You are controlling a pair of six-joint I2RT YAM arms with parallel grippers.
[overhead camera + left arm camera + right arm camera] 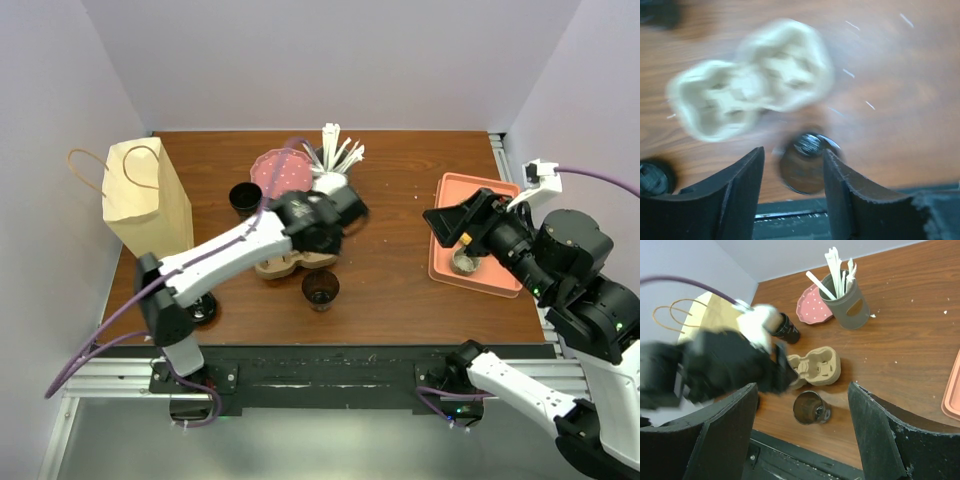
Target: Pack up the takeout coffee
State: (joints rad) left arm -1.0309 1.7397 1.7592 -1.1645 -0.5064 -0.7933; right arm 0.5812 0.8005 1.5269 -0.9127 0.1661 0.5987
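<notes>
Around left gripper point(345, 208), top view: lidless cup point(320, 290) at 6 o'clock; pulp carrier point(290, 262) at 7; takeout coffee point(245, 200) upright on table at 9; paper bag point(145, 205) beyond. Left arm: stretched to table centre. Jaws: apart, empty. Right gripper point(436, 225): wide, empty, by salmon tray point(490, 190).

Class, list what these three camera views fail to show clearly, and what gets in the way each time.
Top view: cup carrier mostly hidden under the left arm.
Top view: item on the pink tray too small, partly under the right arm.
Left wrist view: carrier smeared by motion blur.
Right wrist view: lettering on the takeout coffee cup too small to read.
</notes>
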